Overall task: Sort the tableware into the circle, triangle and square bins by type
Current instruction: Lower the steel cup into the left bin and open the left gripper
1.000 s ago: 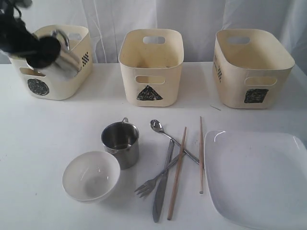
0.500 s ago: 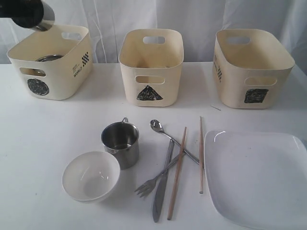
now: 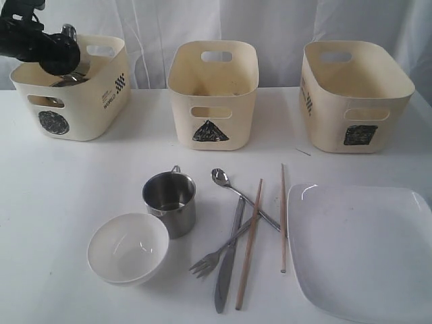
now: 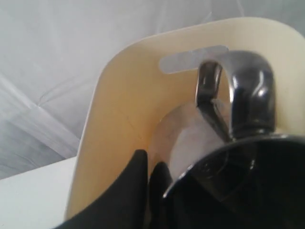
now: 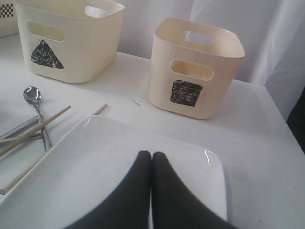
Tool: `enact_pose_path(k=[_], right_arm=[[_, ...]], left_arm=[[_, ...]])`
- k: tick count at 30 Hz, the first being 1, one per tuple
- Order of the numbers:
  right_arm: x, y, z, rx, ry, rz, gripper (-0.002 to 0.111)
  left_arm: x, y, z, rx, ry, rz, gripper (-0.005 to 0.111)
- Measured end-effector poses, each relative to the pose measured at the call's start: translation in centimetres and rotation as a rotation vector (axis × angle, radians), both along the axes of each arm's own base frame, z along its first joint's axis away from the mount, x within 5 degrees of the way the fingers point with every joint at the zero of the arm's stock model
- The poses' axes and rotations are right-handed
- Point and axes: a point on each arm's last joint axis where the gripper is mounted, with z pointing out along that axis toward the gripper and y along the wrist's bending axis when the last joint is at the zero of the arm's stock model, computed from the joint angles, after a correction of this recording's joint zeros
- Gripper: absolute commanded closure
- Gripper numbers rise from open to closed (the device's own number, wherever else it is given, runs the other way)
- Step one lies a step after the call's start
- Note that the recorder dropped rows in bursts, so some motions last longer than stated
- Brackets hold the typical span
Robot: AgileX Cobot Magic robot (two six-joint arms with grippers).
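White curtain [image 3: 283, 20] hangs behind a white desk [image 3: 67, 175] that carries everything. Three alike cream plastic tubs with rounded corners and cut-out handles stand along its far side. The circle tub [image 3: 84, 118] is at far left, the triangle tub [image 3: 236, 121] in the middle and the square tub [image 3: 324, 121] at far right, each named for its black scribbled mark.

The left claw [image 4: 148, 162] hangs over the circle tub's mouth, with a steel mug [image 4: 238, 95] close against it, handle up. Its fingers stand a slit apart, and whether they pinch the mug cannot be told. A steel rim [image 3: 69, 80] shows inside that tub below the claw, but which piece it belongs to is unclear.

A second steel mug [image 3: 170, 202] stands upright nearer, left of the middle. One round white bowl [image 3: 128, 246] sits just beside it, nearer and further left. To their right one steel spoon [image 3: 221, 177], one steel fork [image 3: 206, 263] and one steel knife [image 3: 226, 277] lie crossed. Of the two wooden chopsticks [image 3: 250, 243], one lies over the spoon and fork. The other lies further right, beside the one large white square plate [image 3: 364, 250] at near right. The right claw [image 5: 151, 155] hovers short of that plate, closed with nothing between its fingers.
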Motion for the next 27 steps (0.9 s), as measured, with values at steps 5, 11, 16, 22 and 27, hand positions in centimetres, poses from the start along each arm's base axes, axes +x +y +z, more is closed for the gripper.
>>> enact_pose_path(k=[5, 11, 16, 22, 27], right_arm=[[0.0, 0.0, 0.0, 0.000, 0.000, 0.000, 0.108], [0.0, 0.0, 0.0, 0.000, 0.000, 0.000, 0.108], [0.0, 0.0, 0.0, 0.000, 0.000, 0.000, 0.108], [0.0, 0.0, 0.0, 0.000, 0.000, 0.000, 0.108], [0.0, 0.0, 0.0, 0.000, 0.000, 0.000, 0.108]], left_arm=[[-0.4, -0.1, 0.5, -0.069, 0.038, 0.017, 0.065], [-2.4, -0.4, 4.5, -0.092, 0.045, -0.007, 0.065], [-5.2, -0.7, 9.0, -0.095, 0.038, -0.040, 0.066], [-10.5, -1.0, 11.9, -0.096, 0.100, -0.073, 0.067], [-16.3, -1.4, 11.5, -0.133, 0.179, -0.100, 0.067]])
